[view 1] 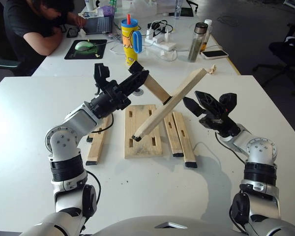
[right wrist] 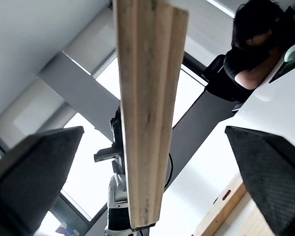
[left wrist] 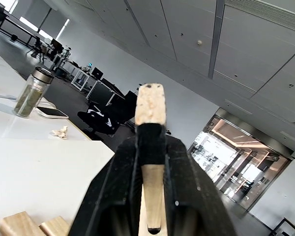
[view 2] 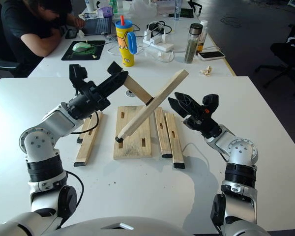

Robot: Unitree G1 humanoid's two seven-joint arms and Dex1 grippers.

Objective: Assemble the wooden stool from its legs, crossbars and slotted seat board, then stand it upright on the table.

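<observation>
**Leg held above seat board, right gripper lined up to take it**

The leg (view 1: 179, 98) is tilted. Its low end hangs in the air above the seat board (view 1: 150, 145). Its top end slants up and away toward the robot's right.

A crossbar (view 1: 156, 91) meets the leg about mid-length, and the two form a T. The joint itself is hidden, but it holds the leg up.

The left gripper (view 1: 139, 74) is clamped on the crossbar's far end; the left wrist view shows wood pinched tight between the fingers. This is probably what keeps the leg from falling, since nothing else props it.

The right gripper (view 1: 191, 97) is just beside the leg's upper half with its jaws wide apart. The right wrist view shows the leg centred in the gap ahead, with neither finger touching it. It looks staged to close on the leg and steady or steer it into a slot.

The seat board lies flat mid-table with its slots up, so the legs go in from above and the stool gets built upside down. Two loose pieces (view 1: 179, 135) lie side by side just right of the board, and more (view 1: 98, 142) lie to its left under the left arm. All are on the table (view 1: 29, 113) within reach for later steps.

The task is at an early stage: nothing is standing.
</observation>
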